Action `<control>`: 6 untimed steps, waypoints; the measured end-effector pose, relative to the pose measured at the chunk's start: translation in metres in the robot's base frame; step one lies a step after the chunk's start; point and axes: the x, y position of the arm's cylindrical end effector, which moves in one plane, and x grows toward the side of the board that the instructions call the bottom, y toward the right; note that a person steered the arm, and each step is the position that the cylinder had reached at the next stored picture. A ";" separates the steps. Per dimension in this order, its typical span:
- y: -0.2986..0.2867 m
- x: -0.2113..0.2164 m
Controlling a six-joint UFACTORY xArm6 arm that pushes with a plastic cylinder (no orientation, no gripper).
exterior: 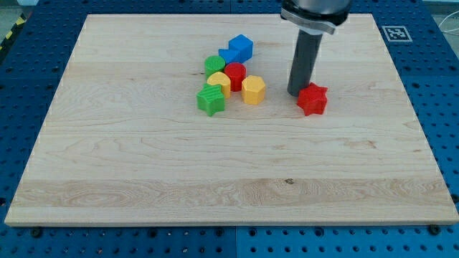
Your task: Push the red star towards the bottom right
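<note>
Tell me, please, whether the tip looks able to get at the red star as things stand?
Probably yes. My tip sits right at the red star's upper-left side, seemingly touching it, with nothing between them. The yellow block and the rest of the cluster lie off to the view's left.

Pale wooden board (215, 179); blue perforated table (21, 86) around it.

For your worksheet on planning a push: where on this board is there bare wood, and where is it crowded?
Bare wood runs below and right of the red star to the board edges, and along the view's left side. Crowded: the cluster around the yellow hexagon and green star. My tip touches the red star's upper left.
</note>
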 end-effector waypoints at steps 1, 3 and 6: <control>0.018 0.020; 0.058 0.063; 0.105 0.117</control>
